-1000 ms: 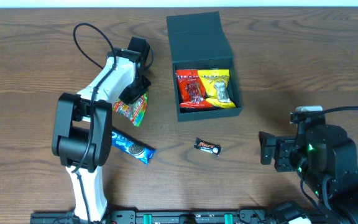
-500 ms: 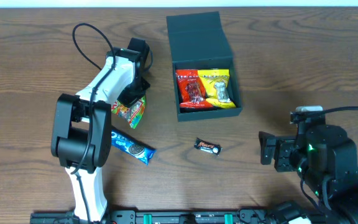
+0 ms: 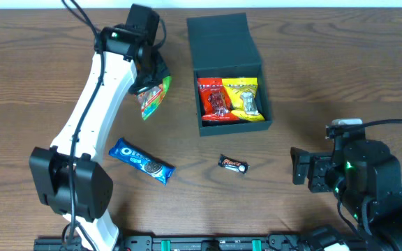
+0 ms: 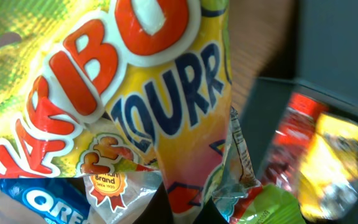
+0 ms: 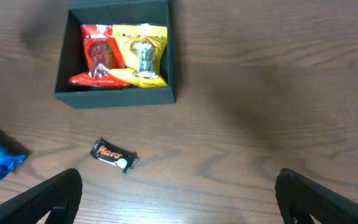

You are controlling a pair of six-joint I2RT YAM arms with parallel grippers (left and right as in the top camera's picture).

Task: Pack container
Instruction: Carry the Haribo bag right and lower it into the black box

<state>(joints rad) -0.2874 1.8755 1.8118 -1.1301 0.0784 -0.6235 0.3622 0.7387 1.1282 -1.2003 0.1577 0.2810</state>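
Two robot arms at a wooden bench (image 3: 340,70) with an open box of snacks.
The left jaws are closed on a Haribo packet (image 3: 153,99), which hangs just left of the container (image 3: 223,42). The container sits at the far middle of the bench, lid folded back, with a red packet (image 3: 213,100) and a yellow packet (image 3: 244,97) side by side inside. An Oreo packet (image 3: 142,160) and a Mars bar (image 3: 233,164) lie nearer. The right jaws stand wide open and hold nothing.

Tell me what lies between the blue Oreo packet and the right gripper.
A small Mars bar lies between the Oreo packet and the right gripper; the overhead view shows it.
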